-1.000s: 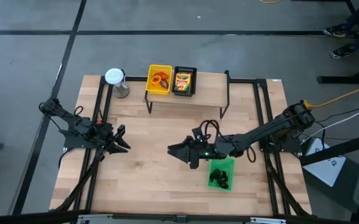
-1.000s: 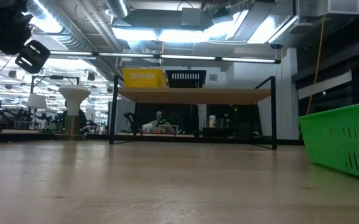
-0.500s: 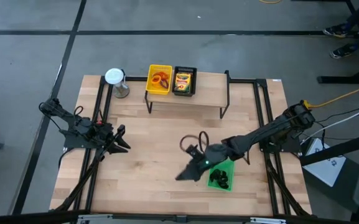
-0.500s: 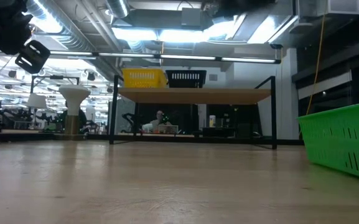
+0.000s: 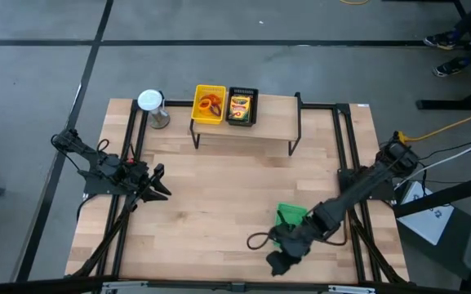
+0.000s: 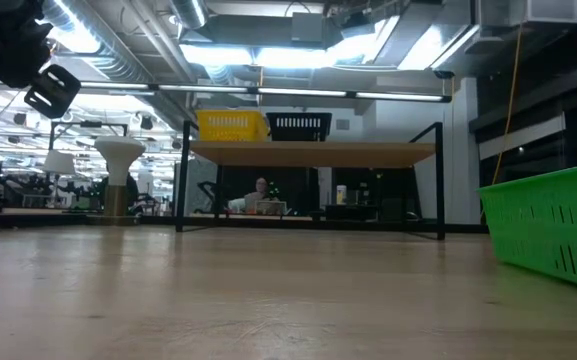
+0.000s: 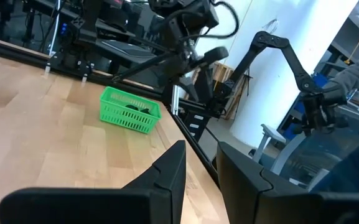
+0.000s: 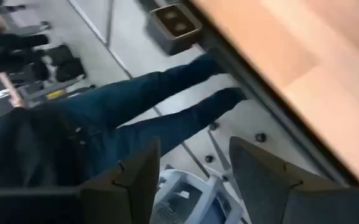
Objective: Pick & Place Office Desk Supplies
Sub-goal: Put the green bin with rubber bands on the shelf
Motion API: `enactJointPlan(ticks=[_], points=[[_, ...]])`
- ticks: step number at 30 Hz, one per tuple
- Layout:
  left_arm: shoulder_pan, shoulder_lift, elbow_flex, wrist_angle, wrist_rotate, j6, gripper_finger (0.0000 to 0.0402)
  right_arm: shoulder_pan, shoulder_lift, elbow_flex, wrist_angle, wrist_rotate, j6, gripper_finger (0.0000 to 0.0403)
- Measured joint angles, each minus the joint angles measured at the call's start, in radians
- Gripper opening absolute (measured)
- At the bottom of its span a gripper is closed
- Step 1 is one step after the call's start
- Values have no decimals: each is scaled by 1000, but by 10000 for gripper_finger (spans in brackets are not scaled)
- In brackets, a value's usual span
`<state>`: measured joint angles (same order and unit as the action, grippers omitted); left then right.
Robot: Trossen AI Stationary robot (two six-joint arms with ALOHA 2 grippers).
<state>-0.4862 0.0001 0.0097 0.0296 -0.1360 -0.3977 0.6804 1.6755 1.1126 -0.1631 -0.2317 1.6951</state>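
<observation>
High view showed the right arm had swung — from mid-table, past the green tray (image 5: 292,215), to the front edge, where the right gripper (image 5: 277,263) now hung just beyond that tray. Its wrist view looked past the table's (image 8: 303,56) edge at the floor and a standing person's legs (image 8: 160,106); the two fingers (image 8: 135,177) stood spread with nothing between them. That suggested a drop just made in the tray, or a swing away without a load — which, I could not tell. Black clips (image 7: 134,109) lay in the green tray, seen from the left wrist. On the raised shelf at the back, rings (image 5: 211,104) sat in the yellow tray (image 5: 200,117) and a crayon box (image 5: 240,105) in the black tray (image 5: 254,92). The left gripper (image 5: 160,182) waited over the table's left side, pointing inward, its fingers (image 7: 170,171) parted and empty
</observation>
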Motion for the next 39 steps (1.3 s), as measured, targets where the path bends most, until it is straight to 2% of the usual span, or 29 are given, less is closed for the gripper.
enactJointPlan(ticks=[5,11,17,20,27,31,33,35,37,39], points=[[0,0,0,0,0,0,86,4,-14,0,69,115,-52,195],[0,0,0,0,0,0,86,-19,-13,0,111,145,-105,195],[0,0,0,0,0,0,86,-99,-13,0,365,214,-265,195],[0,0,0,0,0,0,86,-153,-13,0,503,205,-337,195],[0,0,0,0,0,0,86,-216,-12,0,559,184,-426,195],[-1,0,0,0,0,0,86,-238,-12,10,567,244,-554,195],[-2,0,0,0,0,0,86,-252,-12,74,425,250,-655,194],[-3,0,0,0,0,0,86,-258,-8,215,59,269,-836,191],[-3,0,0,0,0,0,86,-254,32,380,-350,378,-1002,185],[-3,0,0,0,0,0,86,-243,84,526,-668,507,-1086,178]])
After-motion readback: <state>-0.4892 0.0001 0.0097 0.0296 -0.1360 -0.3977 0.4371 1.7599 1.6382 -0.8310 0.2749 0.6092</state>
